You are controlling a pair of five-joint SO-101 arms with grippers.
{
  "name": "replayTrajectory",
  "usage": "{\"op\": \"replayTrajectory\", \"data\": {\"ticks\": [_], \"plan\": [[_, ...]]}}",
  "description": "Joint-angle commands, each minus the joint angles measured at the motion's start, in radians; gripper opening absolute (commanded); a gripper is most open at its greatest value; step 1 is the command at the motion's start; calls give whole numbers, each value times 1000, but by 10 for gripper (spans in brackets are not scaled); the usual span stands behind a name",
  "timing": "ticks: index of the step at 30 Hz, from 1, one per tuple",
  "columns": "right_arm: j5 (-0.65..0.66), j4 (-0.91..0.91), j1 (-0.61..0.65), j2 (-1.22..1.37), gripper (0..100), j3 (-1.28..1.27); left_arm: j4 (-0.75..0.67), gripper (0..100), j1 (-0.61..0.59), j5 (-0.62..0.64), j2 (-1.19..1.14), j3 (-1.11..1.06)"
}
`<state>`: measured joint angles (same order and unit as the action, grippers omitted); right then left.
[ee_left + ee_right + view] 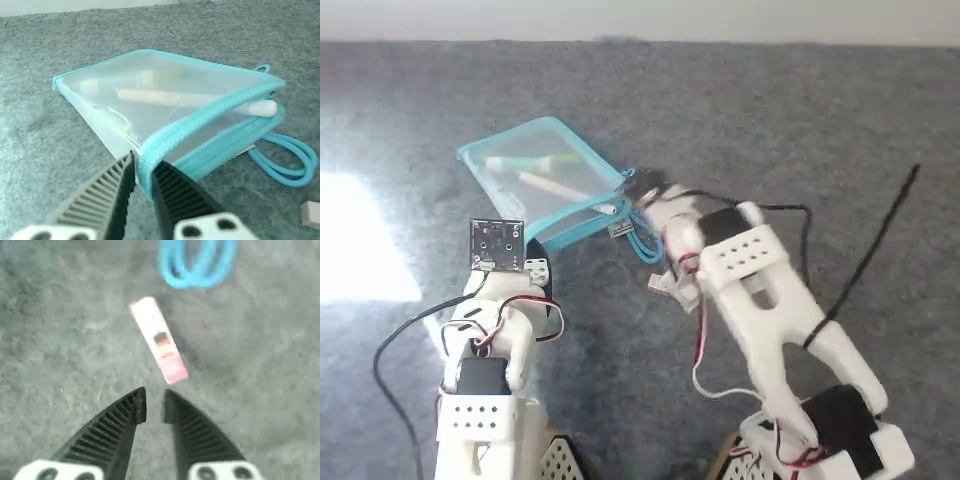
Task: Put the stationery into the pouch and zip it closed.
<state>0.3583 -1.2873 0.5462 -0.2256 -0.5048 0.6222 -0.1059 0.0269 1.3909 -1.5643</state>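
Pinching the near corner of the pouch (210, 80), the left hand (143, 169) is clenched on the teal zip edge, its ribbed black fingers (107, 192) closed on either side of the fabric. The pouch lies flat on the grey, felt-like tabletop (820, 120), ahead of the two arms in the high view. It is a thin envelope of frosted, see-through plastic bound in woven teal tape, and its zip gapes at the end beside the blue cord loop (292, 157). Two pens show through the wall. A long white pen (150, 96) has its rounded end showing at the mouth, and a shorter pale pen (155, 76) with a greenish part lies behind it. The right hand (154, 407) is released, a narrow slit between its tips with nothing in it. It hovers just short of a small eraser (159, 347), a white block in a pink-and-red sleeve lying loose on the tabletop near the loop.

The pouch looks light and limp and would likely crumple or slide if tugged. The stiffer zip tape at a corner therefore seems the sound place to anchor it, as the left hand does. The eraser is probably light, firm and a little grippy, and taking it across its narrow sides at mid-length should hold it best. The smooth pens may roll inside if the pouch tilts. I cannot make out the zip pull.
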Motion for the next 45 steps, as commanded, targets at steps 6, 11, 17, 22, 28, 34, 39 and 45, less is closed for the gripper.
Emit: {"op": "replayTrajectory", "data": {"ticks": [6, 11, 17, 22, 28, 34, 39, 45], "plan": [[127, 104, -7, 117, 180, 6, -28, 12, 11, -14, 5, 8], [149, 151, 1, 191, 172, 5, -28, 12, 11, -14, 5, 8], [152, 159, -4, 260, 169, 5, -28, 12, 11, -14, 5, 8], [144, 186, -8, 317, 169, 5, -28, 12, 11, -14, 3, 8], [104, 205, -8, 367, 106, 8, -28, 12, 11, -14, 3, 8], [95, 199, -50, 351, 14, 14, -28, 12, 11, -14, 3, 8], [40, 119, -127, 222, 6, 38, -28, 12, 11, -14, 3, 8], [-18, -42, -82, -42, 6, 117, -34, 12, 44, -15, 3, -7]]}}
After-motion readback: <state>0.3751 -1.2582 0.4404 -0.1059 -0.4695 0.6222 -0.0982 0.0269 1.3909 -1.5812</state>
